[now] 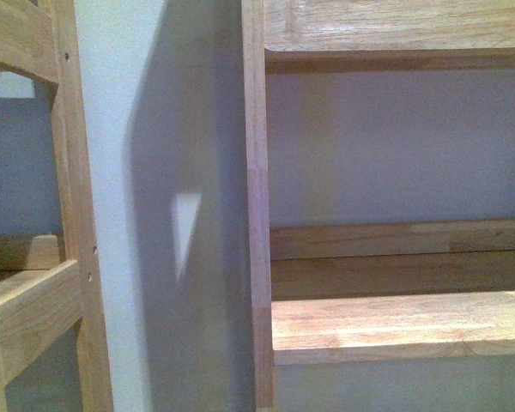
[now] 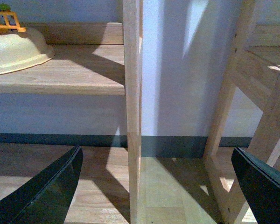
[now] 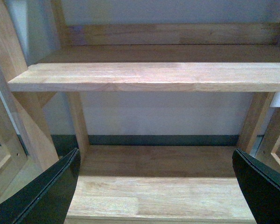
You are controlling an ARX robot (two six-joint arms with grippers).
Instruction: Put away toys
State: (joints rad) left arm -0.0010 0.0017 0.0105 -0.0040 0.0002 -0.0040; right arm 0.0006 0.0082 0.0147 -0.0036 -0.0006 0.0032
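Observation:
The orange-yellow plush toy is out of view in every frame. My left gripper (image 2: 156, 186) is open and empty; its dark fingers (image 2: 46, 191) frame a wooden shelf post (image 2: 132, 112) and the floor between two shelf units. My right gripper (image 3: 156, 186) is open and empty; its dark fingers (image 3: 263, 189) frame the bare bottom board (image 3: 158, 186) of a wooden shelf unit. Neither arm shows in the front view.
A cream plastic playset (image 2: 16, 49) with a small orange fence (image 2: 4, 21) sits on a shelf board. The front view shows a wooden shelf unit (image 1: 395, 322) on the right, another wooden frame (image 1: 69, 215) on the left, and white wall (image 1: 163, 215) between them.

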